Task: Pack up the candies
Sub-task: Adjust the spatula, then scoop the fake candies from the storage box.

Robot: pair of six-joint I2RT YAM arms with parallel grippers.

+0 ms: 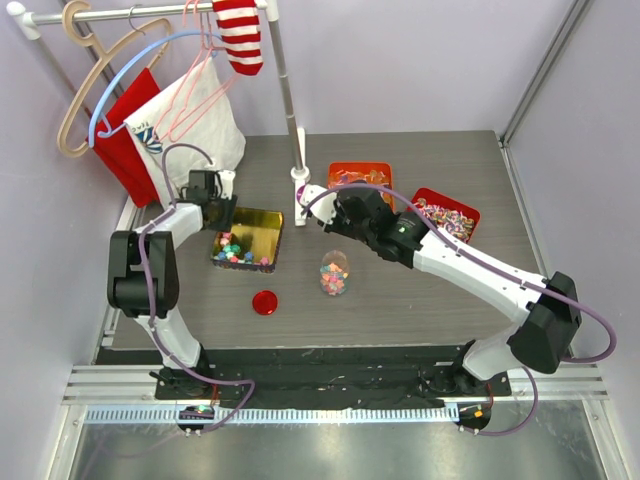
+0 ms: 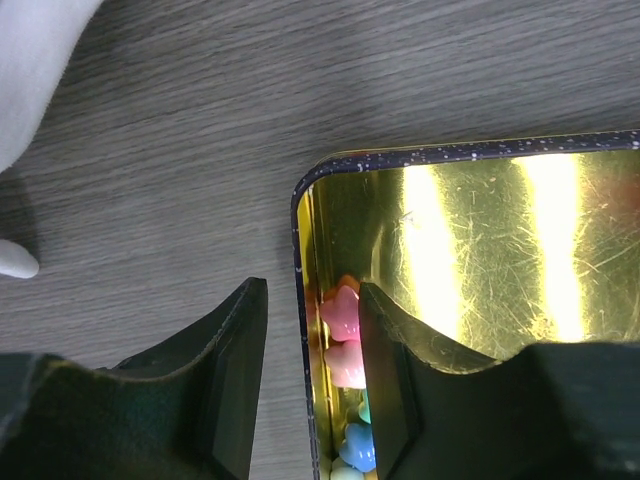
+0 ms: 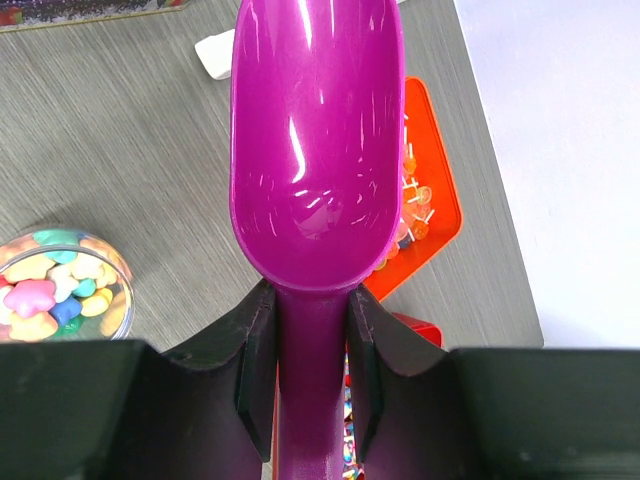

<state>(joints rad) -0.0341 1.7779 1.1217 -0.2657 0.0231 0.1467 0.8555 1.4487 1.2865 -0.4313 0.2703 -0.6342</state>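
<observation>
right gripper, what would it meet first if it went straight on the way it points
Likely the white foot of the upright metal pole, just left of the tip of the glossy purple plastic scoop that the right gripper holds; depth is unclear.
</observation>
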